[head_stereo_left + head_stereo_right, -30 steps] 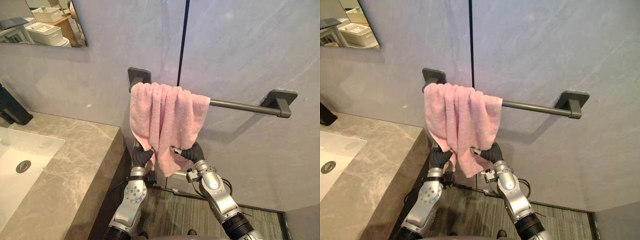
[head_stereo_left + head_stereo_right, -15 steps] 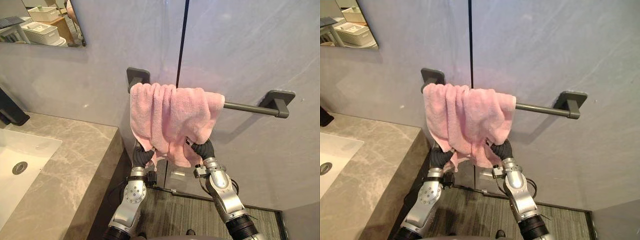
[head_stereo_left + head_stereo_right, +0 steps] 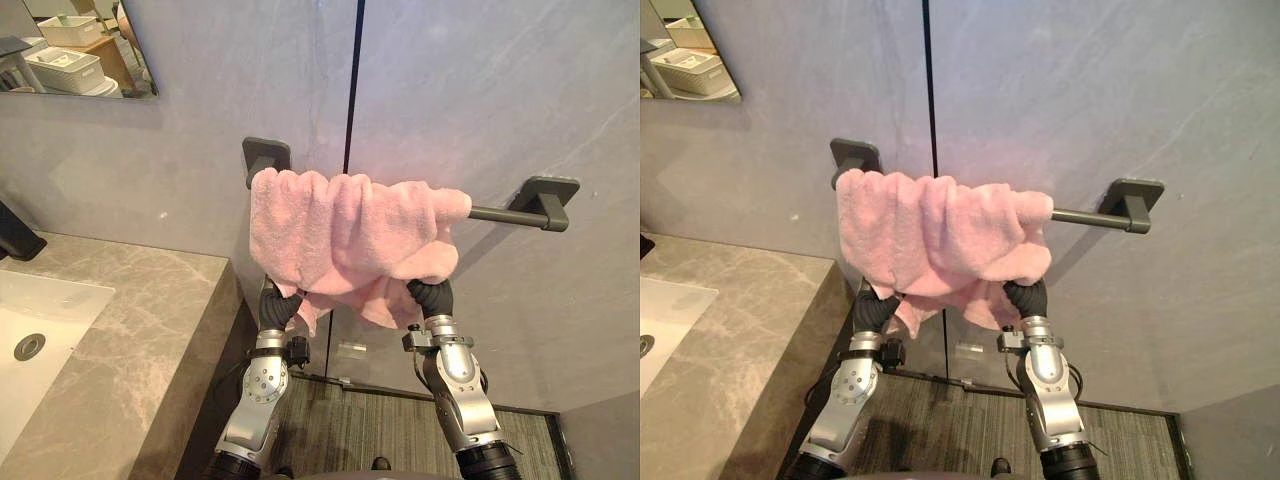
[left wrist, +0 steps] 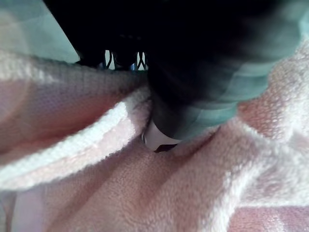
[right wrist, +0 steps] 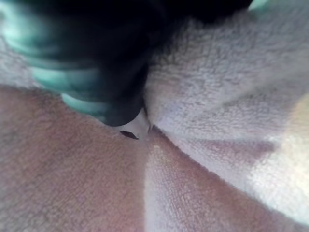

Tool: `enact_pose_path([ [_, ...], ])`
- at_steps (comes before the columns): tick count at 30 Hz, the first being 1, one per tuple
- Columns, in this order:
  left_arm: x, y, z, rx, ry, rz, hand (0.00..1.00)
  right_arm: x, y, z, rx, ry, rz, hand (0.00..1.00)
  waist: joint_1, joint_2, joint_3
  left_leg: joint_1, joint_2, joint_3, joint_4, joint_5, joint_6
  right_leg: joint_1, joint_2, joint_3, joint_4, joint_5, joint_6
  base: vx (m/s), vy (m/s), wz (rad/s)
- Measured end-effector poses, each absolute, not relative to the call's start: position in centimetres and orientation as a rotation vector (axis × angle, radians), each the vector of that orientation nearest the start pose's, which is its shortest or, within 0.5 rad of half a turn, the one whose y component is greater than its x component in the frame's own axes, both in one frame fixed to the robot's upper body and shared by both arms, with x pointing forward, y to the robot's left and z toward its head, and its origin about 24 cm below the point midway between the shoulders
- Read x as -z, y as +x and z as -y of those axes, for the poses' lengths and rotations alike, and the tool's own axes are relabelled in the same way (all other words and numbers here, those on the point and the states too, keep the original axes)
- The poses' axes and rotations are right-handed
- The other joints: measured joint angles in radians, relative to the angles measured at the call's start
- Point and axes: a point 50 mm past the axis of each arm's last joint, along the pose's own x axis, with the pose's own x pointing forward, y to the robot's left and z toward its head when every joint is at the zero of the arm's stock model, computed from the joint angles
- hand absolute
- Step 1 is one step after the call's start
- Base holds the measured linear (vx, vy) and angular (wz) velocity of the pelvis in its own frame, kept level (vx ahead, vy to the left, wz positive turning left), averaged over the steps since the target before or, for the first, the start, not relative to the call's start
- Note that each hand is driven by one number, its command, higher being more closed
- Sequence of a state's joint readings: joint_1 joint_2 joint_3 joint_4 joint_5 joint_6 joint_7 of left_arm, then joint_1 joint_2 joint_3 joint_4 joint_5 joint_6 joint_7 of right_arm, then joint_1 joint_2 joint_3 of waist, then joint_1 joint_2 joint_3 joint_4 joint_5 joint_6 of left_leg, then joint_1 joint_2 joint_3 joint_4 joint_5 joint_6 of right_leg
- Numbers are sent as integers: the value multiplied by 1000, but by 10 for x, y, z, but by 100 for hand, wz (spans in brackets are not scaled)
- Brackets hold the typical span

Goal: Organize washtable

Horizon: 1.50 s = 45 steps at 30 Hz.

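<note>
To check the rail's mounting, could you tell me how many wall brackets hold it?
2: the left bracket sits above the pink towel's left end; the right bracket holds the bar's bare end.

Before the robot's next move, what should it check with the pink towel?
1. Pink towel hanging over the rail: ok.
2. Towel spread smooth: not ok, it is bunched and its lower edge is uneven.
3. Left hand holding the cloth: ok, fingers closed on the towel.
4. Right hand holding the cloth: ok, fingers closed on it too.
5. Bare rail left toward the right bracket: ok.
</note>
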<state>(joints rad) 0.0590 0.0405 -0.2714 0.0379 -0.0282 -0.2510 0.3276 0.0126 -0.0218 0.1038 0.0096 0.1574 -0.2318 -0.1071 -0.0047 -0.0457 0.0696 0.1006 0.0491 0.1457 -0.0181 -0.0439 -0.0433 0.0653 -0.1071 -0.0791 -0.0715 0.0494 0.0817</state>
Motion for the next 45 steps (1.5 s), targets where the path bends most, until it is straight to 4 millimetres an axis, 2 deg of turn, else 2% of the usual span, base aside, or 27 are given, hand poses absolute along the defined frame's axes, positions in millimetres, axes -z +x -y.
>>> enact_pose_path([
  [8, -44, 236, -104, -50, -68, 152, 100, -52, 238, 149, 81, 157, 176, 100, -11, 10, -1, 4, 0, 7, 0, -1, 0, -1, 0, 7, -1, 0, 0, -24, -11, -2],
  [17, -48, 238, -97, -27, -85, 167, 100, -42, 229, 159, 129, 150, 138, 100, -34, 45, -9, 7, 0, 22, 0, -5, 0, -7, 1, 24, -1, 2, 3, -25, -12, -5],
  [26, -52, 240, -91, 10, -85, 182, 100, -35, 222, 167, 171, 150, 110, 100, -38, 48, -8, 7, 0, 35, 0, -8, 1, -14, 1, 36, -1, 4, 6, -22, -10, -4],
  [33, -31, 238, -92, 7, -64, 92, 100, -22, 219, 166, 159, 130, 56, 100, -37, 48, -8, 8, 0, 43, 0, -9, 0, -17, 0, 45, 0, 4, 6, -19, -10, -3],
  [40, -10, 229, -102, -47, -96, -5, 100, -18, 219, 161, 112, -11, 44, 100, -37, 47, -8, 11, 0, 38, -1, -9, 0, -8, 0, 41, 1, 4, 7, -17, -12, 1],
  [45, -8, 229, -104, -69, -109, -18, 100, -18, 218, 157, 91, -62, 44, 100, -36, 45, -7, 13, 0, 20, -1, -9, 0, -1, -3, 24, 1, 0, 12, -16, -14, 11],
])
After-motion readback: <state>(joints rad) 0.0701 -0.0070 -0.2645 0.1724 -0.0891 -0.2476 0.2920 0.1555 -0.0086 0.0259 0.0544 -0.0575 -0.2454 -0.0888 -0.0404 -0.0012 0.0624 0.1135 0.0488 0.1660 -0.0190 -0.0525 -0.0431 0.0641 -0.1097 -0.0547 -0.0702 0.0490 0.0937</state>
